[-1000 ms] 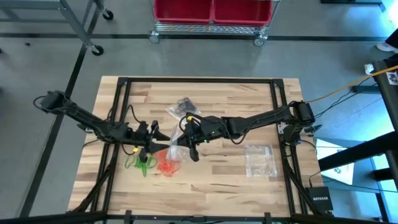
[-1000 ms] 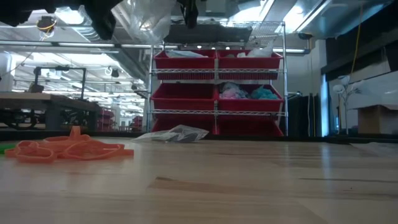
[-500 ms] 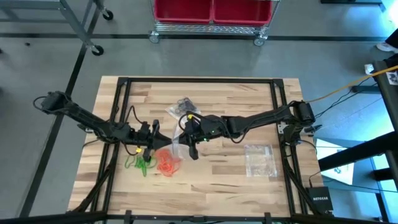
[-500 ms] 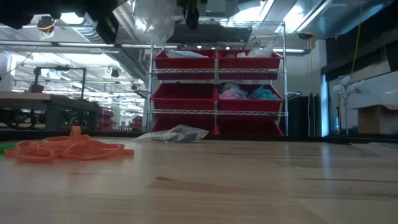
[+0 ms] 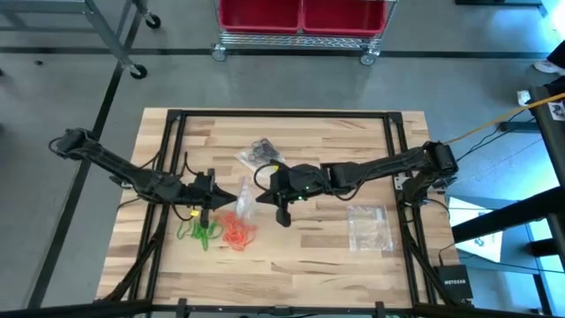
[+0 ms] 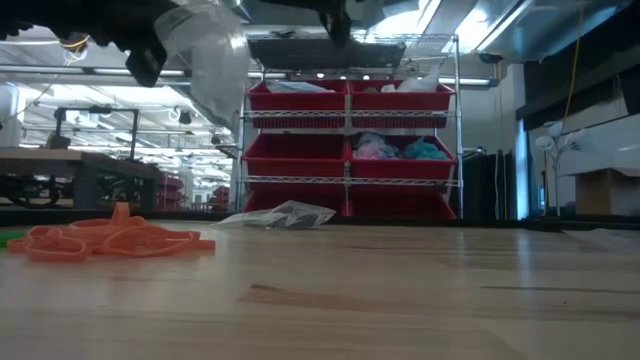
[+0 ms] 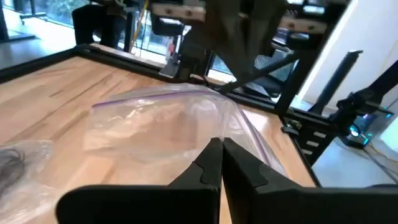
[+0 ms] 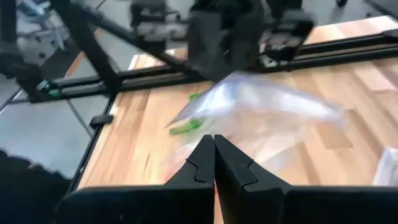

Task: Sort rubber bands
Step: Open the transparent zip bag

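**The left arm holds an empty bag above the sorted piles**

Near the middle of the high view, both arms meet over the table (image 5: 353, 150) with a clear plastic bag (image 5: 240, 196) hanging from the left one. The left tool (image 5: 214, 192) is pinched shut on one edge of it, and the right tool (image 5: 281, 212) is closed on nothing. My guess is the left arm holds it lifted so its mouth can be pulled apart for filling. From table height the bag (image 6: 215, 60) hangs in the upper left of the frame, and it looks empty.

The rubber bands lie loose on the wood beneath: an orange-red pile (image 5: 237, 231) just below the bag, and a green pile (image 5: 199, 232) left of it. Above centre lies a second bag (image 5: 258, 152) with black bands inside. A third bag (image 5: 368, 226) rests flat at lower right; what it contains I cannot tell.
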Robot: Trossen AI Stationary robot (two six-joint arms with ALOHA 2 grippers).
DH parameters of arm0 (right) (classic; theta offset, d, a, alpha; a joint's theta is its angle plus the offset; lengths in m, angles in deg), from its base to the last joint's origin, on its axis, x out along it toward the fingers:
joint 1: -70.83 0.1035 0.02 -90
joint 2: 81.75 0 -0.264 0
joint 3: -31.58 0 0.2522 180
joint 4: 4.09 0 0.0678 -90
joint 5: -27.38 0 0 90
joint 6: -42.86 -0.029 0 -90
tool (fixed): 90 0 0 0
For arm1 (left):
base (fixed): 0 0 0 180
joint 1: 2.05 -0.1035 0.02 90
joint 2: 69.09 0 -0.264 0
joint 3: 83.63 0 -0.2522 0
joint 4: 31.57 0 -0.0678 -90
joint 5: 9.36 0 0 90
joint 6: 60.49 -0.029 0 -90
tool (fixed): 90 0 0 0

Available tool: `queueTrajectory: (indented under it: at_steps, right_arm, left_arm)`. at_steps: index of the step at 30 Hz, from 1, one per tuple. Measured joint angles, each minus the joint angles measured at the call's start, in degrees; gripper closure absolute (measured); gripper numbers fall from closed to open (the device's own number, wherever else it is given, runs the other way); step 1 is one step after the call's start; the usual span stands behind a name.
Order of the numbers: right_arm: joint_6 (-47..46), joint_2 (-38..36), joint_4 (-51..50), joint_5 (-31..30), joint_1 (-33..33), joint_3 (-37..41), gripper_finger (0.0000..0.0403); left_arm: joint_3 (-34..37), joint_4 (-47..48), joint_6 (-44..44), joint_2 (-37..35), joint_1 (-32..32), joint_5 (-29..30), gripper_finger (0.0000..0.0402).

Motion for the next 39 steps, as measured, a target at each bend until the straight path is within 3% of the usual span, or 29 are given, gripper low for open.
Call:
queueTrajectory:
  at_steps: [8,13,20,26,32,39]
  right_arm:
    - [-1.2,1.3,-2.2,-1.2,0.7,0.0,0.0402]
    - [-2.2,1.7,-0.6,-6.3,0.7,0.1,0.0398]
    - [-6.9,1.7,-0.9,-10.1,0.7,0.1,0.0327]
    - [-2.6,1.7,-0.5,-13.6,0.2,0.1,0.0282]
    - [2.1,1.8,-0.5,-19.0,0.2,0.1,0.028]
    - [3.2,1.8,-0.3,-19.1,-0.1,0.1,0.028]
  left_arm:
    - [0.0,-1.1,0.1,-0.9,0.0,-0.5,0.0401]
    - [0.0,-0.8,0.9,-0.9,0.0,-1.7,0.0401]
    - [0.0,-0.8,-0.9,-0.9,-0.1,-1.8,0.0401]
    - [0.0,-0.4,-3.9,-0.8,-0.1,-1.8,0.0402]
    - [0.0,-0.4,-5.0,-0.8,-0.1,-1.8,0.0401]
    - [0.0,-0.4,-5.1,-0.8,-0.1,-1.8,0.0401]
